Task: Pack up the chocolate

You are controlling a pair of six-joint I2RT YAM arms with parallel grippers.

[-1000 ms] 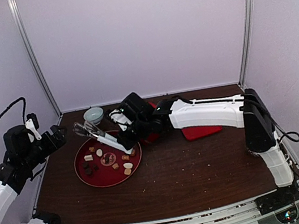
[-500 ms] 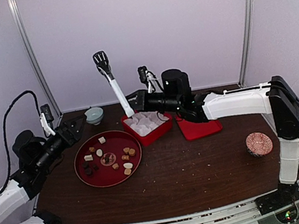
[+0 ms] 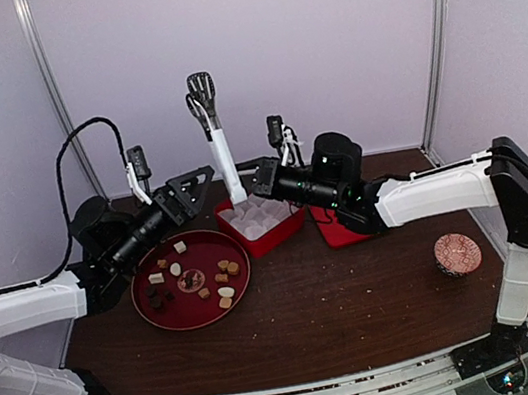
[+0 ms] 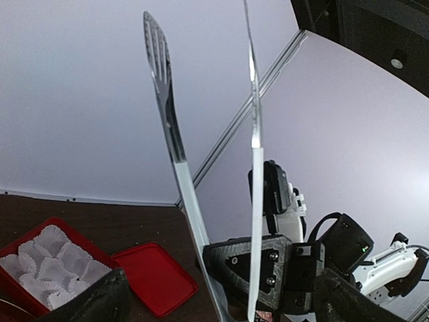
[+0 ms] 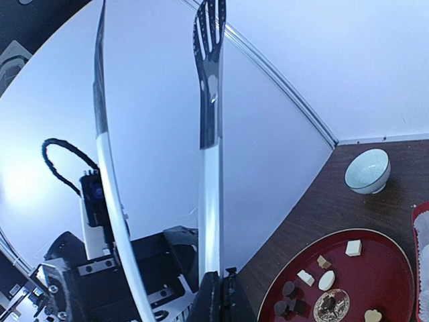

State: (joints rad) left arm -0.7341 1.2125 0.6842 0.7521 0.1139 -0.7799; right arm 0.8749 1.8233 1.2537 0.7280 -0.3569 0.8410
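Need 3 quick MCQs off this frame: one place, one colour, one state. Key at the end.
1. Where are the chocolates? A in the red box; B on the round red plate; C in the tongs.
2. The paper cups in the box are: A white; B red; C black.
3. The right gripper is: A open, empty; B out of view; C shut on the tongs.
Key: B, the pieces lie scattered on the plate; A, white cups fill the box; C, the tongs stand upright in its grip.
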